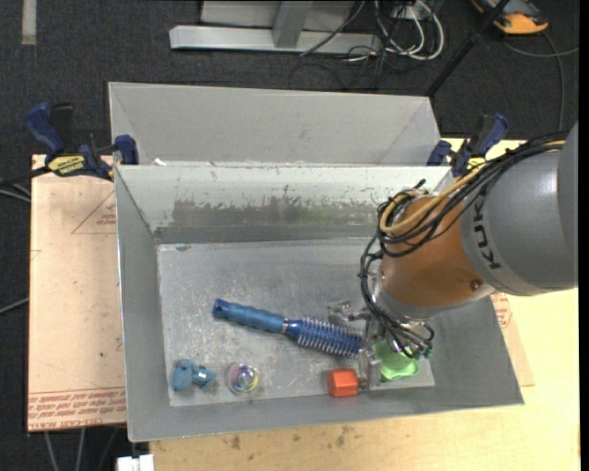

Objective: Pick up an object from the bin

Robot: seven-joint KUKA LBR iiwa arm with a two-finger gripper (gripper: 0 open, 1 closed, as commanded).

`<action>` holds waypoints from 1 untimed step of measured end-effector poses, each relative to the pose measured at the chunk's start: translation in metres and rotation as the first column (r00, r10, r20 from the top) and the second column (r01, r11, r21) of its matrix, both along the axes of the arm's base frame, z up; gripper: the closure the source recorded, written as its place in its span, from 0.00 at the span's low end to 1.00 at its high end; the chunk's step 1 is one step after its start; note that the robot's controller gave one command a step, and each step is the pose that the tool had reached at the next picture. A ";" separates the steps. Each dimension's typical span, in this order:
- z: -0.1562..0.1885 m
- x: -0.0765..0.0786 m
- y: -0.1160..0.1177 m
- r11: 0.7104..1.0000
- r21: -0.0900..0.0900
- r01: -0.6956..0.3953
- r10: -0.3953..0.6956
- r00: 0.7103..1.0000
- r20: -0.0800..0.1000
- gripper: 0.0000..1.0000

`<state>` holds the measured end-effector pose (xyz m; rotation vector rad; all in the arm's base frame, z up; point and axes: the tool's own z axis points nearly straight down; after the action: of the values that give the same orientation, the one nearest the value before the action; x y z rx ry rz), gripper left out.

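Your end effector (373,361) sits low in the grey metal bin (138,304), close to the floor of the near wall's right part. Just to its left in the camera view lies a small orange block (343,383), and just to its right a bright green thing (402,370). You cannot tell which of the two it is set on, nor whether it touches either. A blue hairbrush (276,324) lies farther up and to the left, its bristled head reaching almost to the end effector and its handle pointing away. Well off to the left, along the same near wall, you have a small blue toy (191,375) and beside it a little shiny round piece (244,378). Beyond the bin there is dark floor (74,46) with loose cables (405,28). The end effector and its cables hide part of the green thing, so you cannot tell its shape, and you cannot tell whether the end effector is released or clenched.
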<state>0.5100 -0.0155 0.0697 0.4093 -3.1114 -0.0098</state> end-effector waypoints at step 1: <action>0.001 0.063 0.021 0.984 -0.005 -0.180 0.180 0.984 0.008 0.00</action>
<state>0.5729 0.0054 0.0704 0.6907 -3.0690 -0.0015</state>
